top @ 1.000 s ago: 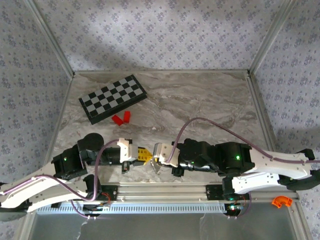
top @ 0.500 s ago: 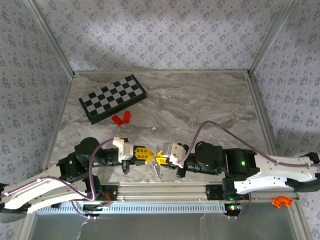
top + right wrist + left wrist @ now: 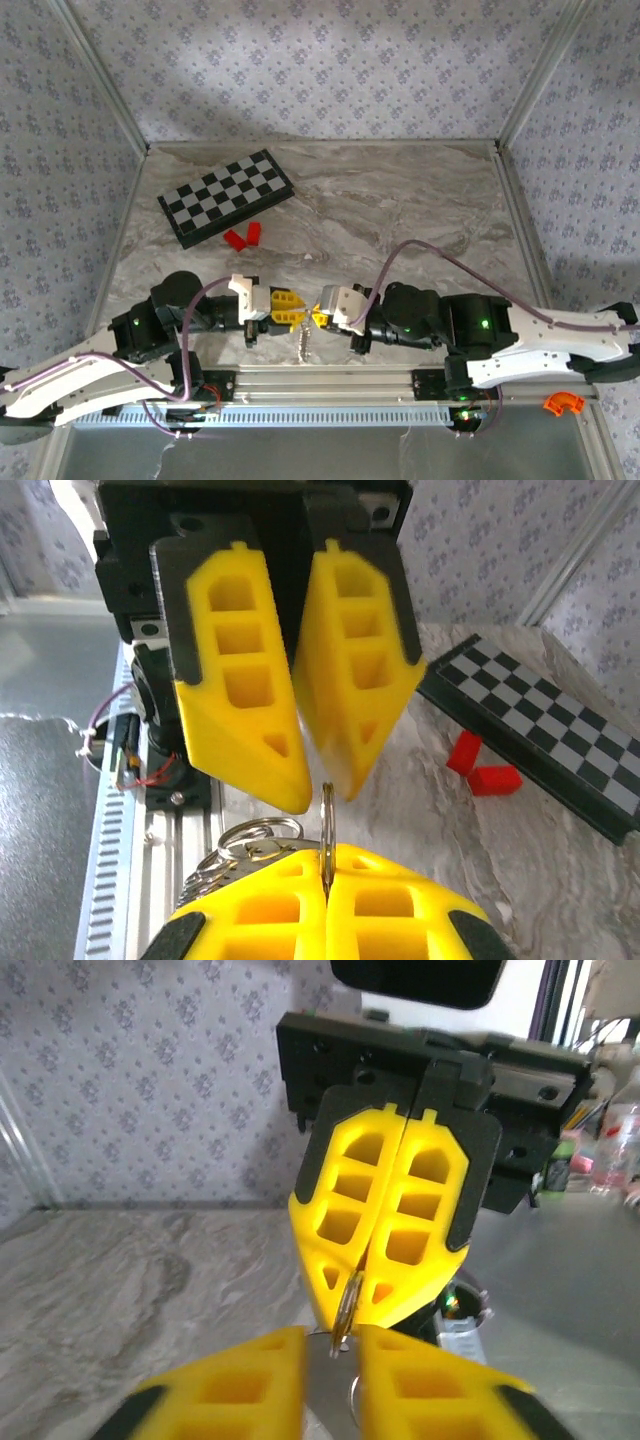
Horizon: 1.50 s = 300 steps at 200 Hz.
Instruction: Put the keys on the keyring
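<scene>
So the keyring [image 3: 326, 820] is pinched edge-on by the right gripper [image 3: 325, 868], whose yellow fingers are pressed flat together on one thin metal ring of it. The rest of it, a couple more rings plus a silvery chain-like bunch, is seen dangling off to the side in the right wrist view. From above it shows as a thin silvery strand [image 3: 305, 341] hanging below the two grippers, close to the rail at the near edge. Honestly, which bit of that bunch is a key can't be told, it's too small and blurry.

The left gripper [image 3: 322, 792] is spread, with a clear gap left between its fingers. It's pointed straight at the right one, tip to tip, and the free edge of the ring is poked just into that gap. Whether it's touched by either finger can't be told. Same story in the left wrist view: the left gripper [image 3: 332, 1342] is seen parted at the bottom of the shot, the right gripper [image 3: 352, 1310] is clamped opposite, and the ring [image 3: 346, 1305] is held upright between them.

From the top, the left gripper [image 3: 296, 311] and right gripper [image 3: 318, 317] are found nearly nose to nose over the marbled surface [image 3: 420, 200]. The chessboard [image 3: 226, 197] and two red blocks [image 3: 243, 237] are parked well away towards the far left.
</scene>
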Each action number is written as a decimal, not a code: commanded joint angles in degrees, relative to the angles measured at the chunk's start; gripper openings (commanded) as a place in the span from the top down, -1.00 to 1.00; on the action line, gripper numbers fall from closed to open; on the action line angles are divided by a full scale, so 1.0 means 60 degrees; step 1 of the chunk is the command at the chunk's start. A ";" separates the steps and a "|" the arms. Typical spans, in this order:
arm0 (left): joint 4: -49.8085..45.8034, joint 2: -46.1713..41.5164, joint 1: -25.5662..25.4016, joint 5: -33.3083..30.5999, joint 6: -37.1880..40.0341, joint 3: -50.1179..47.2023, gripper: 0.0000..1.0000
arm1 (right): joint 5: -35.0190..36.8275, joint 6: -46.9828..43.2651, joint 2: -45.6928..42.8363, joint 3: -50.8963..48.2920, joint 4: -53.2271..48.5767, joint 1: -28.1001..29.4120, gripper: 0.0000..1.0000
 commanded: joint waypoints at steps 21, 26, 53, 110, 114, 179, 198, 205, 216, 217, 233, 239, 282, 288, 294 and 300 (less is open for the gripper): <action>-0.1880 0.0336 0.0019 -0.0511 0.0941 0.1057 0.36 | 0.0524 -0.0239 0.0939 0.1551 -0.2436 0.0078 1.00; -0.1942 0.0406 0.0019 -0.0454 0.0957 0.1120 0.35 | 0.0480 -0.0225 0.0984 0.1623 -0.2548 0.0070 1.00; -0.2185 0.0738 0.0022 -0.0229 0.1053 0.1353 0.35 | 0.0295 -0.0239 0.1131 0.1826 -0.2873 0.0046 1.00; -0.1723 0.1044 0.0019 0.0107 0.0852 0.1224 0.36 | 0.0148 -0.0239 0.1230 0.1819 -0.2939 0.0030 1.00; -0.1696 0.1074 0.0019 0.0140 0.0853 0.1210 0.36 | 0.0147 -0.0239 0.1232 0.1837 -0.2916 0.0020 1.00; -0.1360 0.1299 0.0019 0.0219 0.0766 0.1107 0.55 | 0.0128 -0.0228 0.1262 0.1823 -0.2827 -0.0010 1.00; -0.1329 0.1331 0.0025 0.0162 0.0789 0.1107 0.69 | 0.0045 -0.0229 0.1231 0.1809 -0.2788 -0.0023 1.00; -0.1289 0.1325 0.0030 0.0111 0.0787 0.1067 0.76 | 0.0031 -0.0224 0.1215 0.1806 -0.2749 -0.0032 1.00; -0.1182 0.1314 0.0020 0.0131 0.0763 0.1036 0.93 | 0.0015 -0.0224 0.1225 0.1817 -0.2707 -0.0032 1.00; -0.1180 0.1307 0.0020 0.0138 0.0762 0.1035 0.94 | 0.0015 -0.0224 0.1227 0.1817 -0.2700 -0.0037 1.00; -0.1014 0.1270 0.0019 0.0193 0.0706 0.0971 1.00 | 0.0001 -0.0217 0.1193 0.1812 -0.2585 -0.0046 1.00; -0.0908 0.1236 0.0030 0.0203 0.0666 0.0928 1.00 | 0.0000 -0.0210 0.1170 0.1790 -0.2544 -0.0048 1.00; 0.1052 0.0465 0.0026 -0.0610 -0.0269 -0.0016 1.00 | 0.0216 -0.0210 0.0958 0.1573 -0.1888 -0.0045 1.00; 0.1292 0.0390 0.0027 -0.0629 -0.0378 -0.0133 1.00 | 0.0217 -0.0202 0.0938 0.1515 -0.1748 -0.0060 0.98; 0.1519 0.0326 0.0028 -0.0630 -0.0491 -0.0227 1.00 | 0.0222 -0.0176 0.0910 0.1450 -0.1612 -0.0062 0.96; 0.1753 0.0256 0.0028 -0.0620 -0.0569 -0.0328 1.00 | 0.0230 -0.0180 0.0879 0.1400 -0.1478 -0.0070 0.95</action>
